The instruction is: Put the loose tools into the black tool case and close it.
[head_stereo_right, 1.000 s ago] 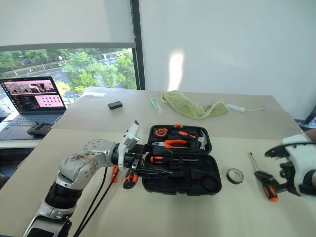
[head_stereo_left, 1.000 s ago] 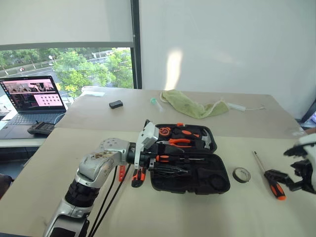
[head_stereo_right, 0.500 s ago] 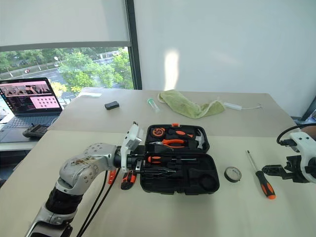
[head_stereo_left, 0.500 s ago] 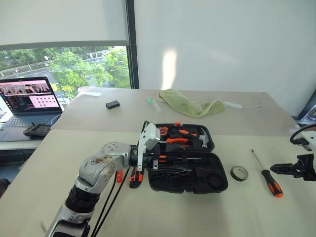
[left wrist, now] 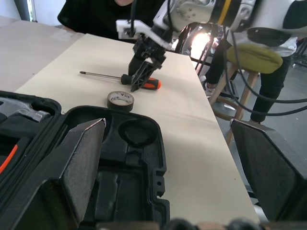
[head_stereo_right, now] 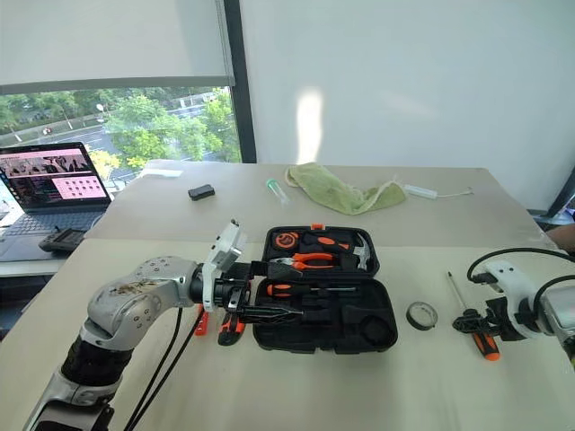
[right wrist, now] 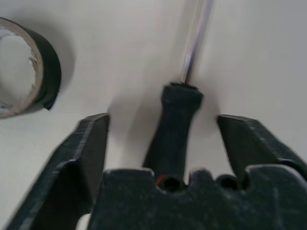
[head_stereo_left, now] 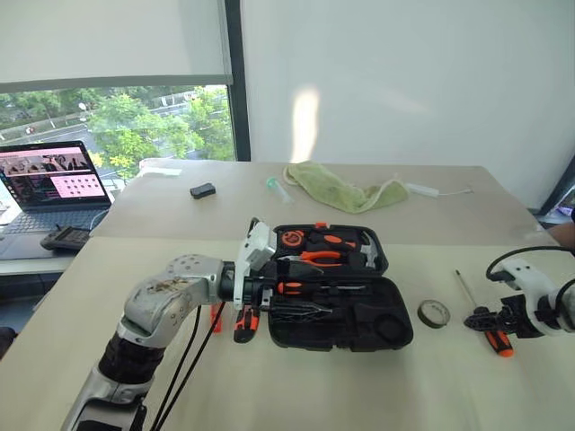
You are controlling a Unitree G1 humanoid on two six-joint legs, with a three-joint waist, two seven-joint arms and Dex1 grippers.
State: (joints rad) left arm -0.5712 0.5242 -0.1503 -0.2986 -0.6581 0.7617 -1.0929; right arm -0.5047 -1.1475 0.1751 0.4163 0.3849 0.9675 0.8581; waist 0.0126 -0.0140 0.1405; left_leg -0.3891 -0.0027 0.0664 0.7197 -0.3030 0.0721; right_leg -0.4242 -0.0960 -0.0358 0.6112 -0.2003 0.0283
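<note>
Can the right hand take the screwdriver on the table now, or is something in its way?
Probably yes. The right hand is already down over the screwdriver, one finger on each side of the handle, open. The tape roll lies apart to one side, and nothing lies between the fingers and the handle.

No words, numbers or brand marks can be read anywhere. The laptop [head_stereo_left: 56,182] screen shows pink panels whose lettering is too small to make out, and the tape roll [left wrist: 120,99] carries no legible print.
</note>
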